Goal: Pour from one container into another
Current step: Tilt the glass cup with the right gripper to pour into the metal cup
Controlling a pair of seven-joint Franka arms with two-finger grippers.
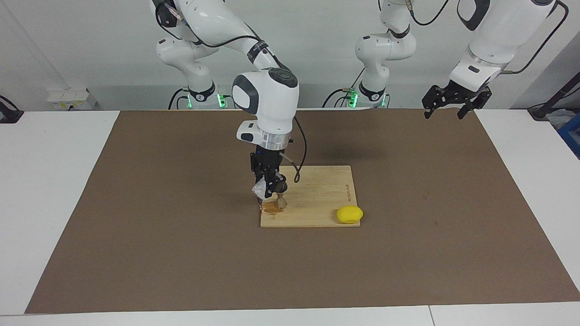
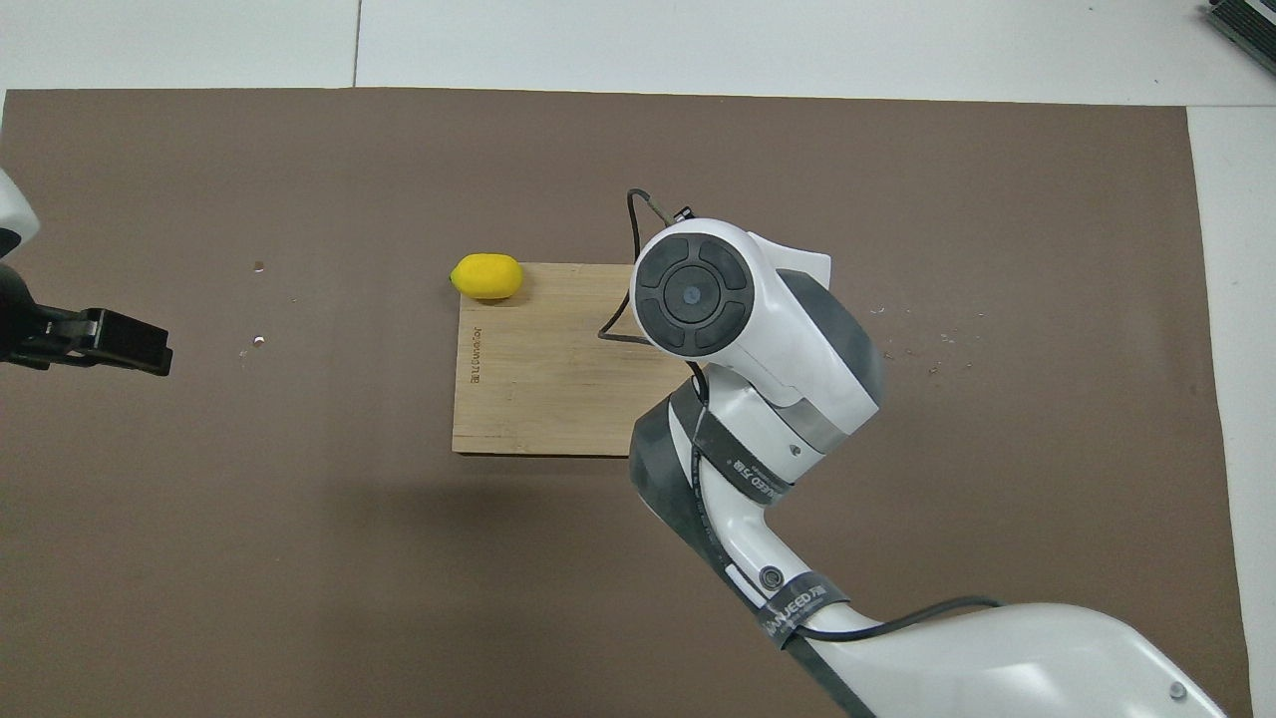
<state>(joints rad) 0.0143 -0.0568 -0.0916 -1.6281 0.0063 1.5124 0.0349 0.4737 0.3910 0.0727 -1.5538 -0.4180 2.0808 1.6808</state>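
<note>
I had the right tool clenched on the clear cup, tipped over the jigger, mid-pour. The left tool waited released. Next, I judged, righting the cup.

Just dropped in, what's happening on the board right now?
The right gripper holds the clear cup tilted over the silver jigger on the wooden board, with a brown puddle beside it. A lemon lies at the board's corner. The left gripper waits open above the mat's edge.
</note>
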